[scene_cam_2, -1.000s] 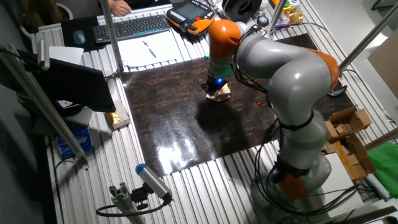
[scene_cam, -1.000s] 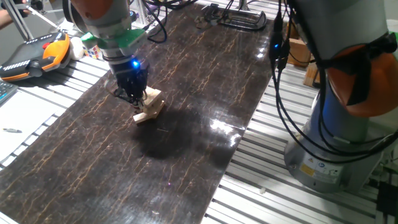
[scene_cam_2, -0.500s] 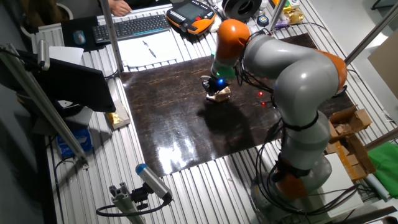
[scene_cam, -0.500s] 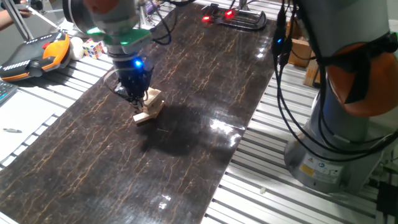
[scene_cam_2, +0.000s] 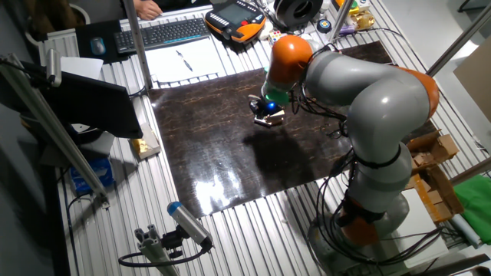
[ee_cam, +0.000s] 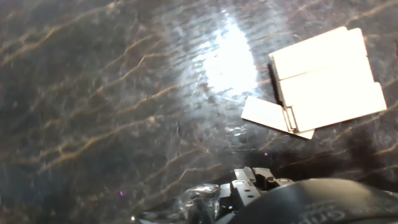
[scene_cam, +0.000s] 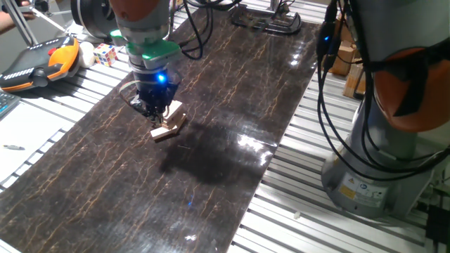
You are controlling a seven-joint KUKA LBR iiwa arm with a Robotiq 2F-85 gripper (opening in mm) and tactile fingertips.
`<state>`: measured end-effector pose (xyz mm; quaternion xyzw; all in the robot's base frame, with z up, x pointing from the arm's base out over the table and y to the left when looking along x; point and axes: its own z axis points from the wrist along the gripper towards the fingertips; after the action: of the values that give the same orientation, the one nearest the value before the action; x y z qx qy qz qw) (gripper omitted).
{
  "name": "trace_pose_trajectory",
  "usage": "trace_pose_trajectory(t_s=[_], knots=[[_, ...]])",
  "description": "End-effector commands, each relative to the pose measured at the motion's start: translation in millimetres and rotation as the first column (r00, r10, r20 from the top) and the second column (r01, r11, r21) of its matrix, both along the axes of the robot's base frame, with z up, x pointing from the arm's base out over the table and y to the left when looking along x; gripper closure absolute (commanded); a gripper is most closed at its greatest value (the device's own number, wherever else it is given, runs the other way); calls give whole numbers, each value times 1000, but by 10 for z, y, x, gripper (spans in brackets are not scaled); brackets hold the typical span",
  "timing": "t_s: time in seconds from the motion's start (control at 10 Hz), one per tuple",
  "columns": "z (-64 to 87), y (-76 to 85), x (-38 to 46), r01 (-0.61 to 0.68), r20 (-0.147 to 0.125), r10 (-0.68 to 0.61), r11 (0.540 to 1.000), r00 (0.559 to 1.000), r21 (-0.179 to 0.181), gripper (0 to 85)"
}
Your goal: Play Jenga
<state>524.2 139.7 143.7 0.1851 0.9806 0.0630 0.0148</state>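
Hand view looks down on the dark marbled table [ee_cam: 112,93], with the Jenga [ee_cam: 323,78] at the upper right of the picture: two pale blocks lying flush side by side on top, and the corner of a lower block jutting out from under them toward the left. From one fixed view the arm [scene_cam: 144,28] comes in from the far left of the table [scene_cam: 232,91] and carries the gripper [scene_cam: 155,112] down over the Jenga [scene_cam: 167,124], which sits on the left half of the table, a little nearer the near end than the far one; the stack is low, light tan, and its layers are skewed so that one block pokes out at the base. The other fixed view shows the same thing from the right-hand side, the gripper [scene_cam_2: 266,113] some way above the Jenga [scene_cam_2: 273,116]. The fingers are closed and holding no block, though hard to see: they are dark, small and partly hidden behind the wrist, and the hand view shows only the housing at the bottom edge. The likely trouble is that the stack is already out of square, so a push or a descent that lands off centre could slide the top blocks off the protruding one and scatter the pile; a finger catching the jutting corner would do the same.
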Motion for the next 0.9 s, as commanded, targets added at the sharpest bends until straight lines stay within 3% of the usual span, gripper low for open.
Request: trace_pose_trajectory(t_s=[0.0, 0.1, 0.2, 0.3, 0.5, 0.8], knots=[[1, 1, -1, 830, -10, -830, 558, 558, 0, 843], [4, 4, -3, 842, -29, -842, 539, 539, -13, 843], [23, 5, -9, 858, -29, -859, 512, 512, -41, 843], [60, 10, -29, 875, -70, -875, 483, 479, -38, 843], [103, 7, -49, 910, -52, -910, 413, 411, -32, 843], [115, 7, -71, 922, -62, -922, 386, 383, -41, 843]])
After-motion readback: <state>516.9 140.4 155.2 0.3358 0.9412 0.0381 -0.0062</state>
